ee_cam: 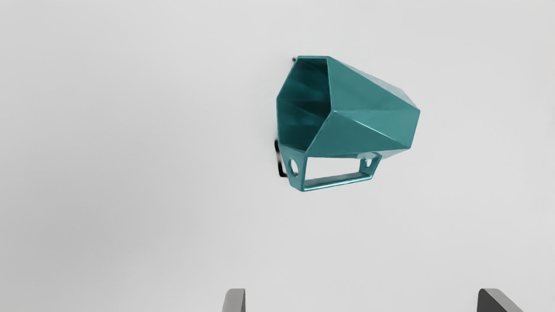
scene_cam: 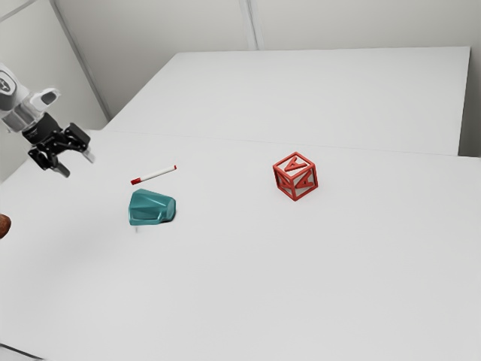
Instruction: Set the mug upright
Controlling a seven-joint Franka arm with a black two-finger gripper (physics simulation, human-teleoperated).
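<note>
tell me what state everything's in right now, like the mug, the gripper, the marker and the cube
Mug: on its side, not upright; no contents visible inside.
Gripper: open, holding nothing, above the table.
Marker: lying flat near the mug.
Red-edged cube: resting on the table, apart from the mug.

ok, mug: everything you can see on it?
Teal, glossy mug, material unclear, faceted and tapering from wide angular mouth to narrower base. Squared handle, round hole in each end. Lies on its side on the white table, mouth toward the exterior view's left, near the red-capped marker. Visible interior looks empty. The open gripper isn't touching it.
</note>
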